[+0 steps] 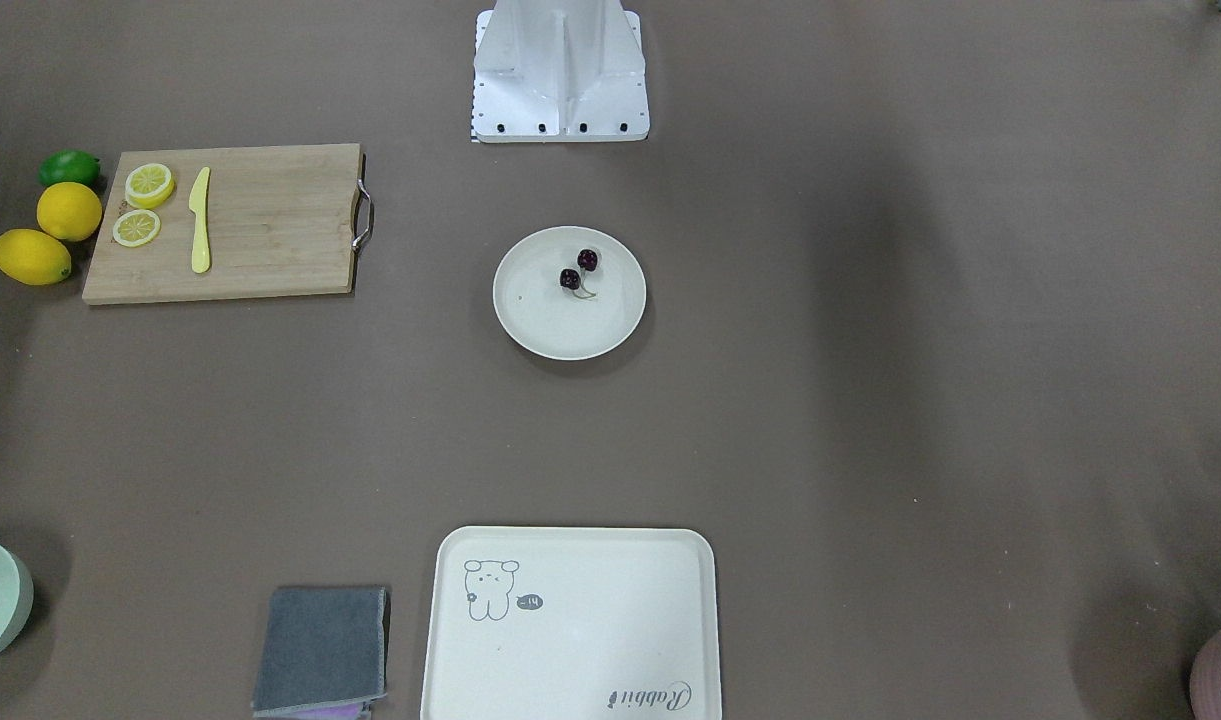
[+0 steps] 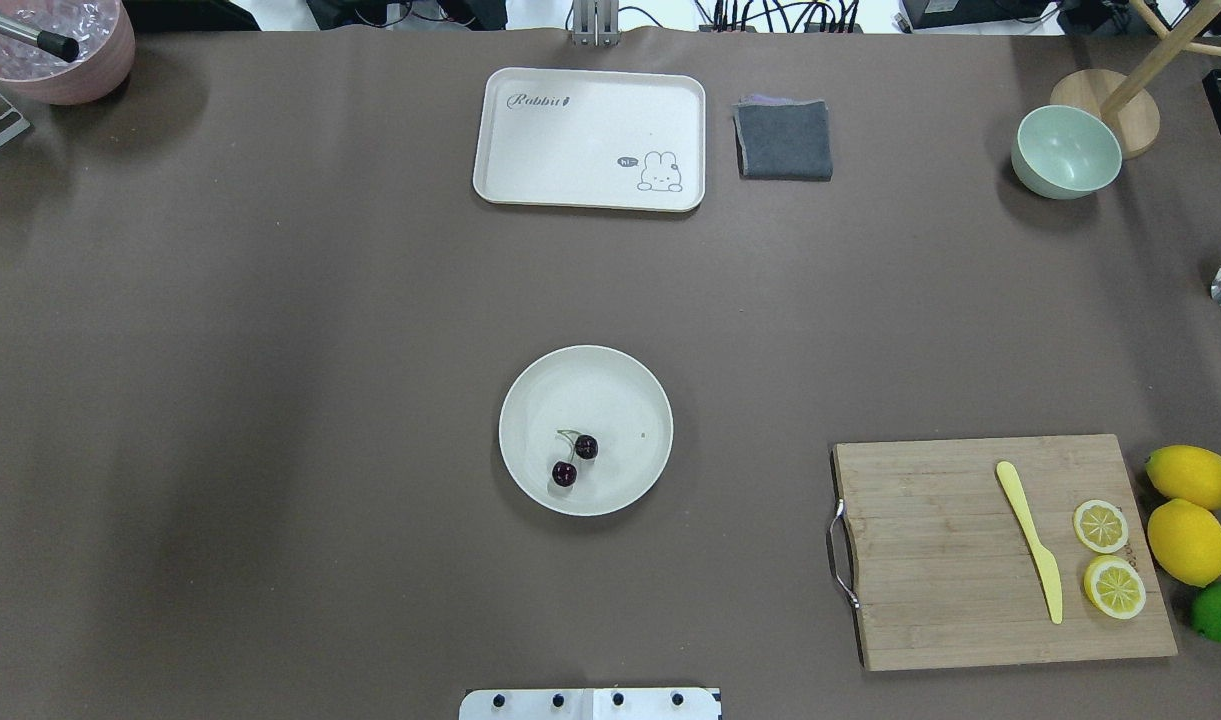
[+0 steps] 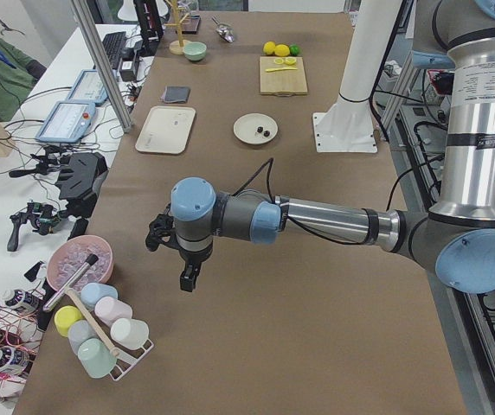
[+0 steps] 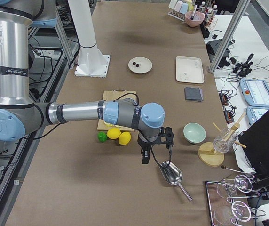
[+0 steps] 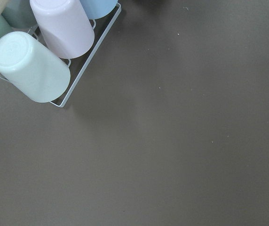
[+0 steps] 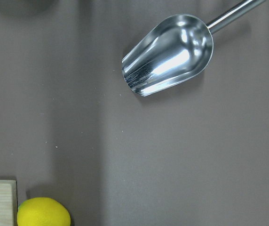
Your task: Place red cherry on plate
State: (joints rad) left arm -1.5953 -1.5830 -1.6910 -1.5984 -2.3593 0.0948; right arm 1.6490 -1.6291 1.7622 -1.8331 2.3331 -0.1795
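cherries (image 1: 578,271) on plate (image 1: 550,325), mid tabletop (image 1: 870,400) | tray (image 1: 590,620) reads "Rabbit" | left tool (image 3: 188,280), right tool (image 4: 145,159): side views only; both empty, opening cannot be told | scoop (image 6: 170,54): right wrist view, not front view

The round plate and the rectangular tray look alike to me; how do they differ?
The plate is round; the tray is rectangular with rounded corners. The plate is plain and holds the red cherries; the tray bears a printed animal drawing and lettering. Both are cream-white with raised rims.
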